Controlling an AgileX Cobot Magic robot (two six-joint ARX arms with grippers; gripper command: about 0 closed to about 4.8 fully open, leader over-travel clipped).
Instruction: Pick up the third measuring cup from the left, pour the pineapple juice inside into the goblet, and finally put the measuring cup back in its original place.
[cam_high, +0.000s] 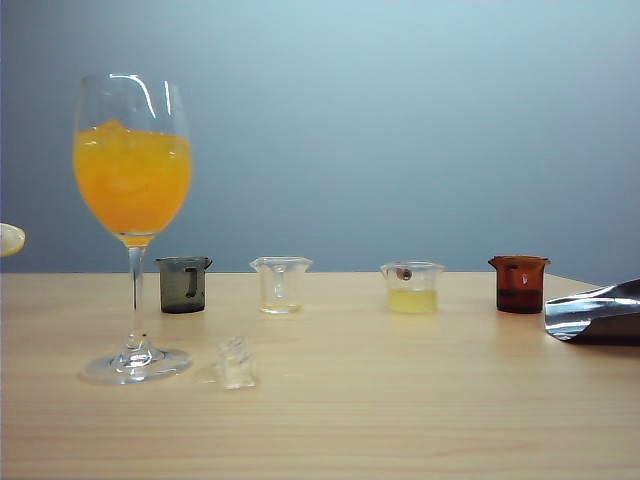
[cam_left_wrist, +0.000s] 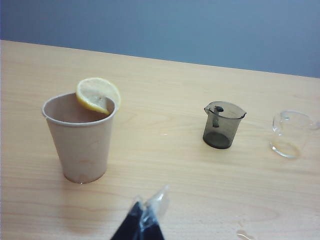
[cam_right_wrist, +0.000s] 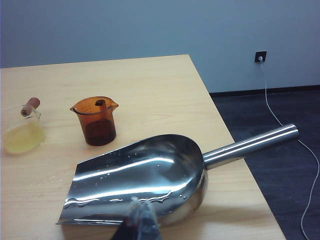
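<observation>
Progress: we see 0 steps done; the third measuring cup (cam_high: 412, 288) holds the pineapple juice (cam_high: 412, 300), untouched.
Goblet: the goblet (cam_high: 132, 200) already holds orange drink.
Claws: left gripper (cam_left_wrist: 145, 212) and right gripper (cam_right_wrist: 141, 215) closed, empty, both well away from the cup.

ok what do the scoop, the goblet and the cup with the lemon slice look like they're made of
The scoop looks like polished metal, probably stainless steel: mirror-bright with streaked reflections and water droplets. The goblet seems to be clear glass, with sharp highlights on its rim and thin stem. The cup looks like matte beige paper, opaque with a rolled rim; the lemon slice sits on that rim.
</observation>
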